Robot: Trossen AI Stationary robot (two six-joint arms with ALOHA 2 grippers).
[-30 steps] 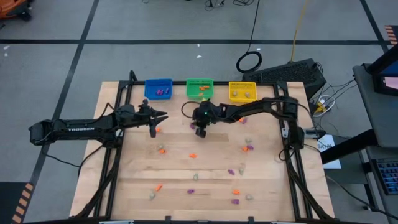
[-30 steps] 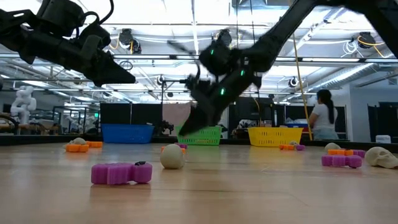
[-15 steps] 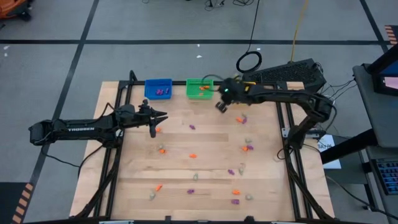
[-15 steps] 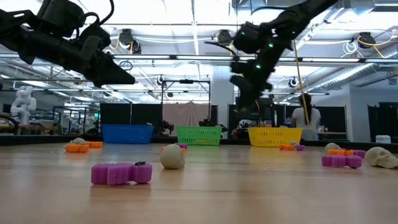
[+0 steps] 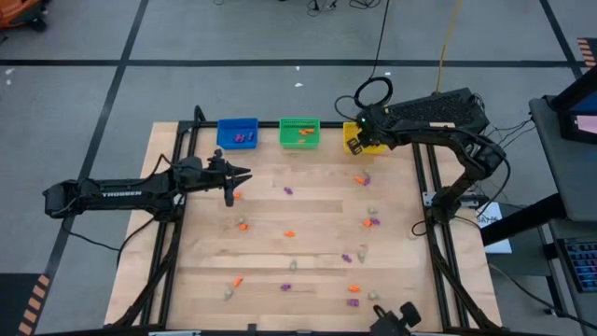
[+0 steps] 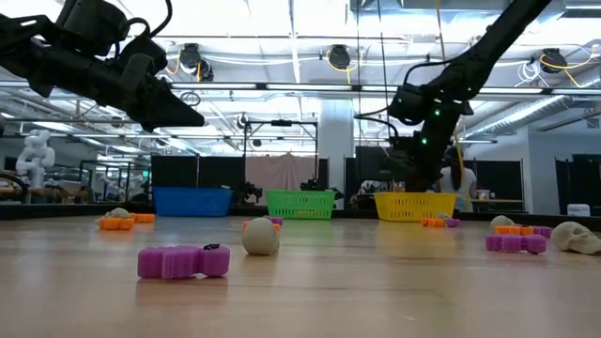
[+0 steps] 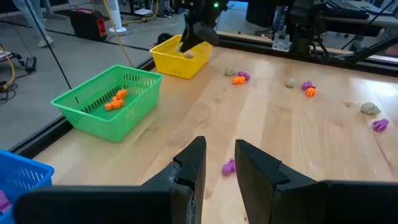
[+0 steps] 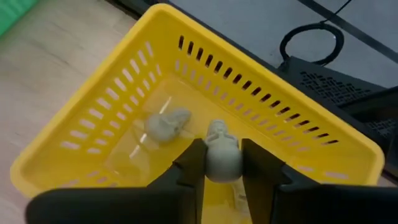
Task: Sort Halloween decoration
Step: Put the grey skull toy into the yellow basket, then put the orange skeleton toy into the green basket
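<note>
Pale trinket: a beige-grey skull-like piece [image 8: 222, 157] sits pinched between the two dark fingers [image 8: 188, 167] of the right gripper [image 8: 221, 163], directly over the inside of the yellow bin [image 8: 93, 127].
Right gripper: it hangs above the yellow bin at the table's far edge — the jaws press on the pale piece from both sides.
Yellow bin contents: another pale trinket [image 8: 166, 123] lies on the bin floor, just beside the held one.
Green bin [image 5: 299, 132]: next to the yellow bin along the same far edge, with orange trinkets [image 7: 114, 100] inside.
Blue bin [image 5: 237, 133]: beyond the green one, farthest from the yellow bin, with purple trinkets [image 5: 244, 138] inside.
Left gripper [image 7: 217, 163]: well away from the yellow bin, held above the wood on the blue bin's side — its fingers stand a narrow gap apart with nothing between them.
Purple trinket [image 7: 229, 167]: on the table just past the left gripper's fingertips, toward the yellow bin.
Halloween decoration still on the table [image 5: 187, 280]: purple, orange and pale pieces lie scattered across the boards, most of them well apart from the yellow bin; an orange and purple pair [image 7: 239, 78] lies near its front.
Low view: a purple piece [image 6: 183, 261] and a pale round one [image 6: 260, 236] lie closest to the camera, far from the yellow bin.
</note>
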